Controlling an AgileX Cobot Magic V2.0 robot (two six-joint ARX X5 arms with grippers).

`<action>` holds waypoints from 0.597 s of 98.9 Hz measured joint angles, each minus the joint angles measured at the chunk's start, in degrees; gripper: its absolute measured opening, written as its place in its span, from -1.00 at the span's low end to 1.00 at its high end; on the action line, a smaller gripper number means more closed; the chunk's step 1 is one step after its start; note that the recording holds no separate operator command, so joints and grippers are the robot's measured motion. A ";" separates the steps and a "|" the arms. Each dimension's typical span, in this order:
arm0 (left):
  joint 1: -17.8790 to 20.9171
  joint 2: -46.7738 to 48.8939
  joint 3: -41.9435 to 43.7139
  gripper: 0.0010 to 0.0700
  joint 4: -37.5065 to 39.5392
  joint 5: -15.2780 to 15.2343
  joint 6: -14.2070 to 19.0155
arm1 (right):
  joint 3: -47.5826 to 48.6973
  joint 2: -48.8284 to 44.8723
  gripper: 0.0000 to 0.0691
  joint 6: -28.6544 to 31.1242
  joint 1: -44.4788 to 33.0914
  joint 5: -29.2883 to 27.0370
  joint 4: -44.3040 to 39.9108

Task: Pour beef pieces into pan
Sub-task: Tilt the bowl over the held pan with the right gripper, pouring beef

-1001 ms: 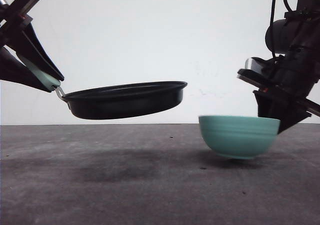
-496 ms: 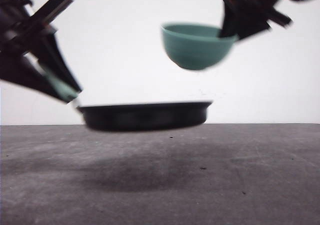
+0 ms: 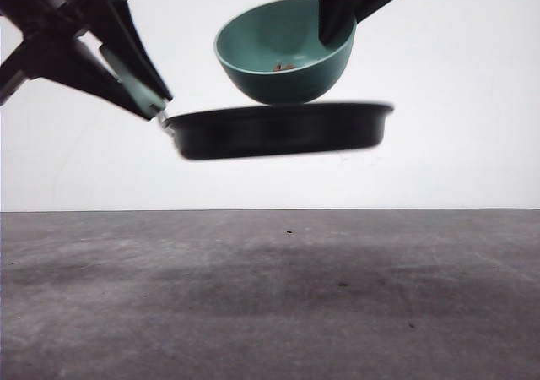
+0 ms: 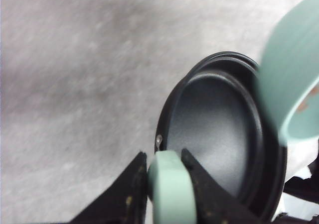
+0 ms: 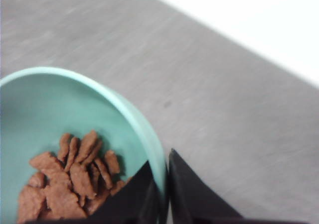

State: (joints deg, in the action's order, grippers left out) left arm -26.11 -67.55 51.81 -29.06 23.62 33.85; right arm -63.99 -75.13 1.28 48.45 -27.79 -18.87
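Observation:
The black pan point(image 3: 278, 131) hangs level in the air above the table, and my left gripper point(image 3: 156, 105) is shut on its mint-green handle point(image 4: 169, 189). Its black inside point(image 4: 219, 129) looks bare. Just above the pan, a teal bowl point(image 3: 283, 55) is tipped with its mouth toward the camera, and my right gripper point(image 3: 331, 34) is shut on its right rim. The reddish-brown beef pieces point(image 5: 70, 179) lie heaped in the bowl point(image 5: 60, 104), beside my right gripper point(image 5: 160, 158), which pinches the wall. A few beef pieces point(image 3: 283, 67) show inside the bowl from the front.
The grey table point(image 3: 270, 295) lies well below both held things, with small dark specks on it. A white wall stands behind. The teal bowl point(image 4: 291, 79) overhangs the pan's far rim.
The right gripper has carried the bowl up and to the left and tipped it over the pan. The left gripper has raised the pan and shifted it right.

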 joint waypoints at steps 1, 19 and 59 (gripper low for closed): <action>0.00 -0.02 0.00 -0.84 -0.04 -0.04 -0.02 | 0.00 0.00 -0.96 -0.02 0.04 -0.15 0.20; 0.00 -0.02 0.00 -0.84 0.07 -0.11 -0.20 | 0.50 0.00 -0.96 -2.21 2.78 -6.95 6.19; 0.11 -0.02 0.00 -0.84 0.92 -0.63 -0.17 | 2.64 0.00 -0.96 -16.22 7.21 -13.40 15.26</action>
State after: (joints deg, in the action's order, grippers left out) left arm -26.00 -67.57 51.81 -28.14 22.98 33.67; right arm -61.34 -75.13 -14.94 55.66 -41.19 -3.62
